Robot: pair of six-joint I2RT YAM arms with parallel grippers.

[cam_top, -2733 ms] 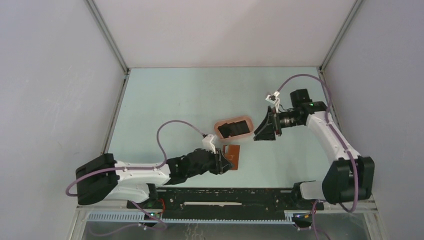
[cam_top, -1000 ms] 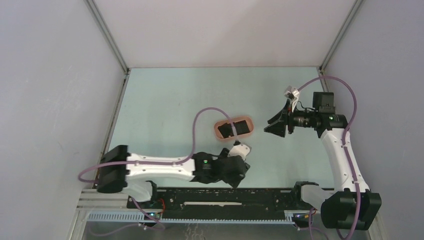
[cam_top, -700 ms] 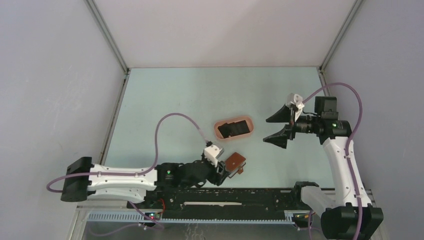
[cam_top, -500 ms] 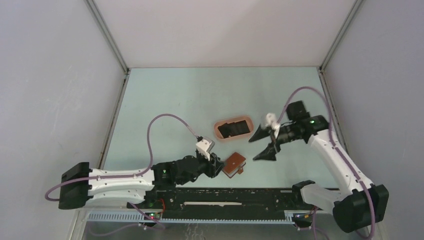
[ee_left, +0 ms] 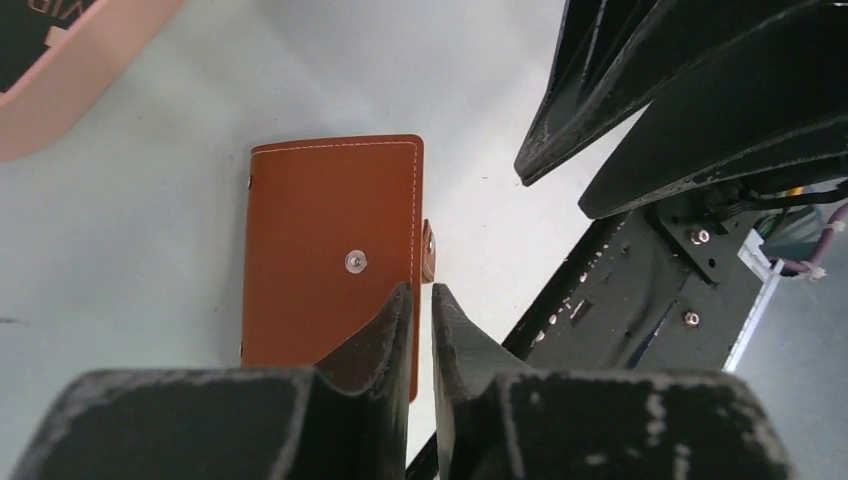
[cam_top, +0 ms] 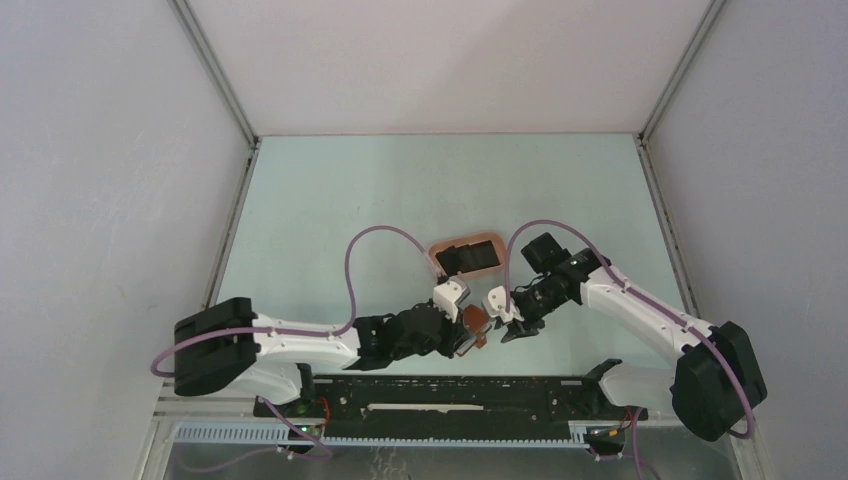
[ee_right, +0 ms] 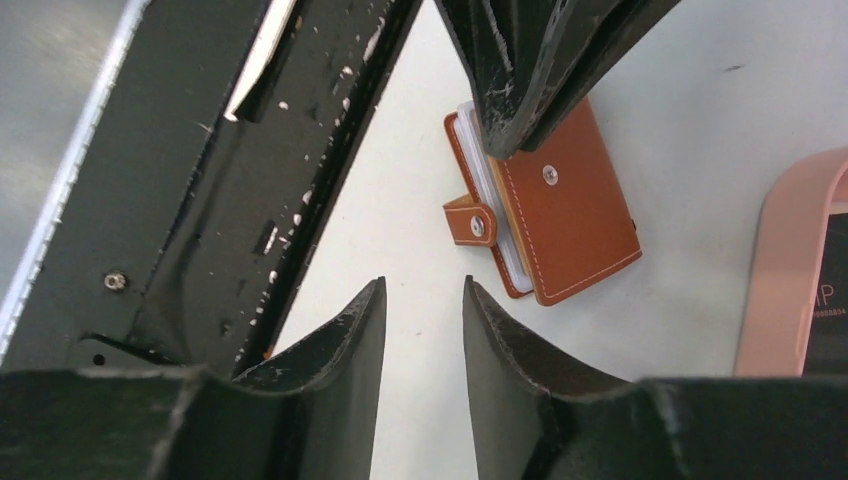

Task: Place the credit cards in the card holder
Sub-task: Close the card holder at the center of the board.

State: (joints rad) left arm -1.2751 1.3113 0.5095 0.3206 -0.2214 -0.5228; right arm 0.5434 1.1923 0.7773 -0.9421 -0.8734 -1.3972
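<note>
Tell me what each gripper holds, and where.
Left gripper appears to pinch the reddish-brown leather wallet by its cover's open edge; right gripper holds nothing.

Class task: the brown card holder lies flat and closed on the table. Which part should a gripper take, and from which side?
Probably the snap tab, approached from the near long edge of the card holder: lying flat, its cover offers no purchase, while the undone tab juts past that edge.

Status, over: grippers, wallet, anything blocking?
Left gripper nearly shut at wallet edge, grip unclear. Right gripper open, empty, close by. Wallet folded, tab unsnapped; black card in pink tray. Nothing blocking, grippers crowded.
</note>
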